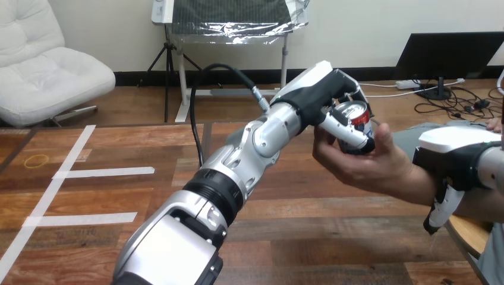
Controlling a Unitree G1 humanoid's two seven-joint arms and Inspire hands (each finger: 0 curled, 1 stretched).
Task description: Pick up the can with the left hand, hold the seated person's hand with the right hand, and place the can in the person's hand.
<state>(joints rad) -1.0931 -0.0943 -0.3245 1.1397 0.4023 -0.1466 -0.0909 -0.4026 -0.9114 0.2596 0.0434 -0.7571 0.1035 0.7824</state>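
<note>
Two robot hands are at work over the right half of the wooden table, both at the person's hand.

Far left: a small yellow ring lies flat on the wood. Just beside it, strips of white tape run across the boards.

Centre: the left arm comes up from the bottom edge and reaches diagonally to the upper right. The left hand is raised above the table, its fingers curled round the can. The can is tilted, with its silver top turned toward the camera and a red and blue side showing to the right of the fingers.

Right of centre: the person's hand is held palm up, directly under the can. Its thumb stands up just beside the can on the right and its fingers rise on the left, so the can sits in the cup of that hand. Both the left hand and the person's hand are on the can.

Right: the person's wrist runs off toward the right edge. The right hand lies over it from above, white shell uppermost. Whether it actually clasps the wrist cannot be told. The right arm enters at the right edge.
</note>
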